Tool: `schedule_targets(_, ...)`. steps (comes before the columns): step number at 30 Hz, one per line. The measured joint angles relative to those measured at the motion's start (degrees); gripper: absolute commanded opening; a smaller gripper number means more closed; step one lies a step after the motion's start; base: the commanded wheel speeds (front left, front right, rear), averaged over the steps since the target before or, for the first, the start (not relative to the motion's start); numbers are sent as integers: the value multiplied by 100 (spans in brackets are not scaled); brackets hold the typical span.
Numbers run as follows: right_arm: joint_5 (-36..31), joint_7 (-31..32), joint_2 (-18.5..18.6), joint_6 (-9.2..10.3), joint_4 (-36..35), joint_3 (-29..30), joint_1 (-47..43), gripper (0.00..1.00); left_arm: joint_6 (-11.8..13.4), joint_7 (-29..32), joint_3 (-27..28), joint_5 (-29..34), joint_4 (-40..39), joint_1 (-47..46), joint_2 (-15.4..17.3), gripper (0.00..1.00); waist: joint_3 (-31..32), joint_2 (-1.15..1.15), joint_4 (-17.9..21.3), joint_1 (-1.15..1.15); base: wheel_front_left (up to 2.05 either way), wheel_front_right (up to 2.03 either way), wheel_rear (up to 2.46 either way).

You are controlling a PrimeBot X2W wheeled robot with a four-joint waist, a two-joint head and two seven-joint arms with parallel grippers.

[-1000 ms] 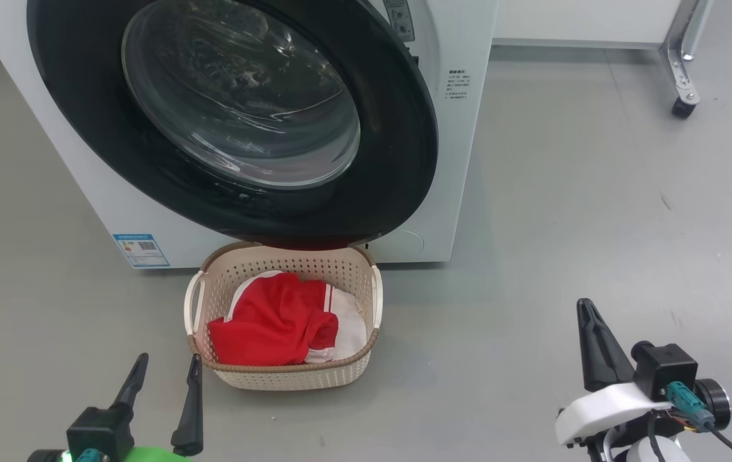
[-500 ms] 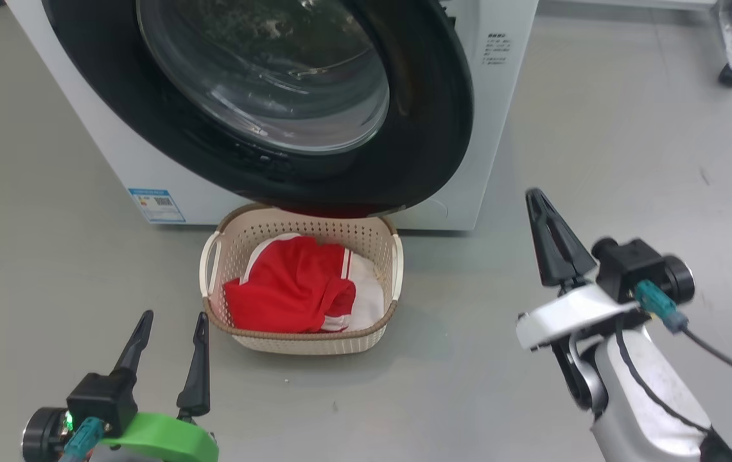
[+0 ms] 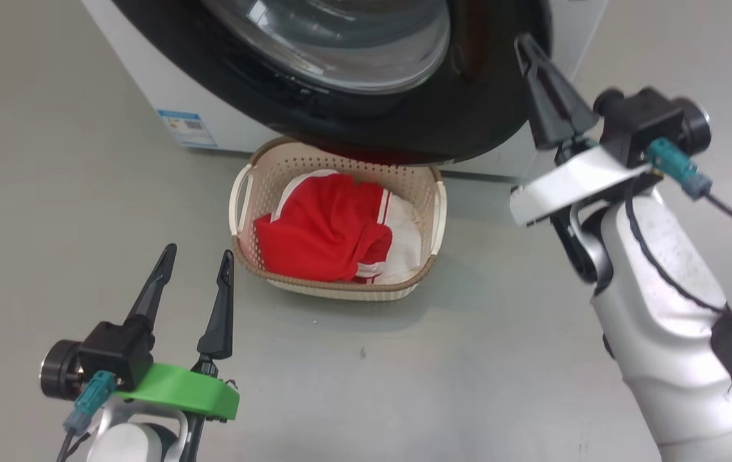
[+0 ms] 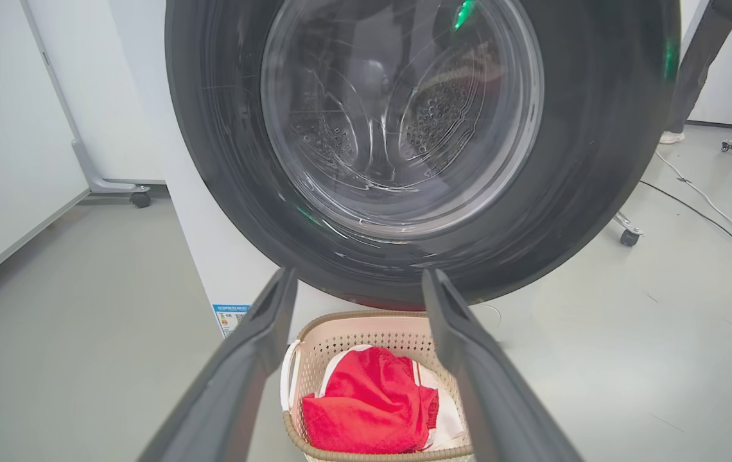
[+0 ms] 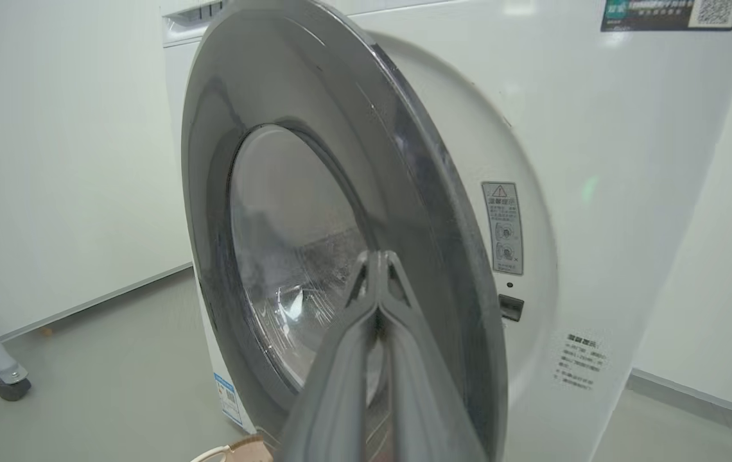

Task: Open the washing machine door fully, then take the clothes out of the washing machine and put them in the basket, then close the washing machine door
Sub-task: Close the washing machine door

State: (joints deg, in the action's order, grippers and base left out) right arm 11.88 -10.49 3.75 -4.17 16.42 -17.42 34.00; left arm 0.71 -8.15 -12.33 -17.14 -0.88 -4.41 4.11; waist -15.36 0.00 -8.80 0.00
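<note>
Clothes in basket, on floor under washing machine door. Step: closing door, now ajar.
Right pincer together at door's free edge; contact unclear.
Left pincer apart, empty.
Next: press rim until latched.

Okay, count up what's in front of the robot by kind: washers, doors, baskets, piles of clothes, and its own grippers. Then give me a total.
washing machine: 1
washing machine door: 1
basket: 1
pile of red and white clothes: 1, garments within cannot be counted
grippers: 2, the left gripper with jaws open, the right gripper with jaws shut
Total: 6
</note>
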Motion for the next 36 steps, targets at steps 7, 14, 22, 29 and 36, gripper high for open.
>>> schedule_targets(7, -1, 60, 16, -42, 256, 81, 772, 0, -36, -160, -35, -53, 124, -291, -46, 100, -376, 0, -304, 0, 0, 0, 0)
schedule_targets(14, 0, 8, 37, -49, 578, 177, 1159, 0, -52, -278, -56, -149, 330, -433, -103, 100, -638, 0, -541, 0, 0, 0, 0)
schedule_targets(22, 10, -48, 46, -100, 868, 255, 1518, 0, -52, -365, -47, -141, 434, -545, -107, 100, -802, 0, -604, 0, 0, 0, 0)
schedule_targets(29, 20, -93, 90, -85, 1087, 436, 1906, 0, -56, -427, -91, -122, 492, -754, -122, 100, -961, 0, -604, 0, 0, 0, 0)
schedule_targets(36, 30, -134, 179, -64, 1374, 575, 2323, 0, -105, -460, -133, -121, 590, -907, -131, 100, -1123, 0, -637, 0, 0, 0, 0)
